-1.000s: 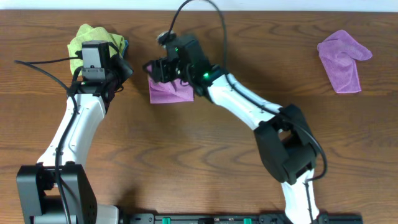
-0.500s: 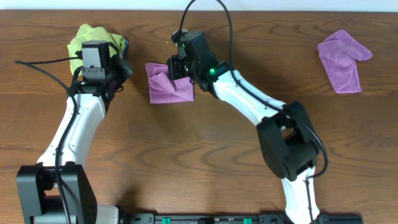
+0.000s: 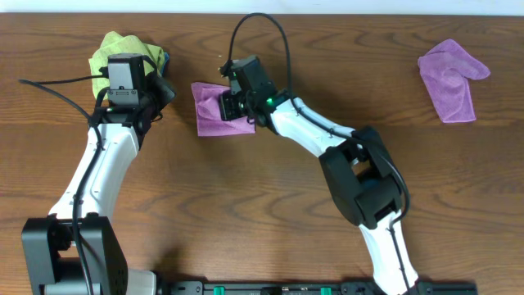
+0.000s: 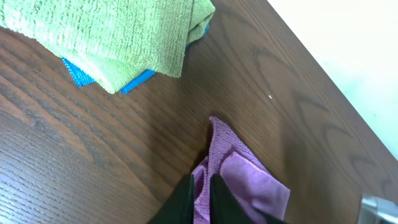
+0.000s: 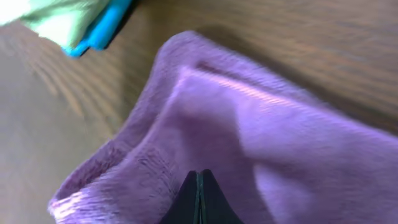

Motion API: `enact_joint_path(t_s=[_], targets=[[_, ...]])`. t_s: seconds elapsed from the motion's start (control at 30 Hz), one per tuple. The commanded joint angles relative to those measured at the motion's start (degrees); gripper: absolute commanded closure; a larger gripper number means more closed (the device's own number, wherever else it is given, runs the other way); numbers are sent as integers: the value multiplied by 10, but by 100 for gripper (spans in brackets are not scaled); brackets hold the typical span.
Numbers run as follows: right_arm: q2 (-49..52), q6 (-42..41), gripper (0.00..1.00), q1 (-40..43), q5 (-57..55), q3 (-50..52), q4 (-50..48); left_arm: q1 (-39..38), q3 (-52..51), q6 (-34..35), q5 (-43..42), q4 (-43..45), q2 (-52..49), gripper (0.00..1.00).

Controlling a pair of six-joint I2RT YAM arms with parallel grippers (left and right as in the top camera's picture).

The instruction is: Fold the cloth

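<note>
Dark wood table (image 3: pixel 246 205); white wall (image 4: pixel 348 56) behind far edge.

Count at this frame: two purple cloths on table, one (image 3: pixel 214 113) beside the right gripper (image 3: pixel 237 106), one (image 3: pixel 452 78) at the far right edge. One green cloth (image 3: pixel 115 49) was present. One blue cloth (image 4: pixel 102 79) lay under the green. Two arms, two grippers; left gripper (image 3: pixel 151 97).

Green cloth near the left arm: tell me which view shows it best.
The left wrist view: the green cloth fills the top-left, weave clear, lying on a blue cloth. Overhead, the left arm partly hides it. The right wrist view catches only a blurred corner.
</note>
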State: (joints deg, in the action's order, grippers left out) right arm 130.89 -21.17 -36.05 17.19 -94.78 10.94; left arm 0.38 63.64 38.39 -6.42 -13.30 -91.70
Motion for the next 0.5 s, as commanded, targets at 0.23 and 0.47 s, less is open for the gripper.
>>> enact_joint_path(t_s=[0.23,0.47], targets=[[2,28,99,-42,38,-7,83,3,3,-12,7,-1,11,77],[-26,31,99,-38,50,-8,88,3,3,-11,4,-2,11,52]])
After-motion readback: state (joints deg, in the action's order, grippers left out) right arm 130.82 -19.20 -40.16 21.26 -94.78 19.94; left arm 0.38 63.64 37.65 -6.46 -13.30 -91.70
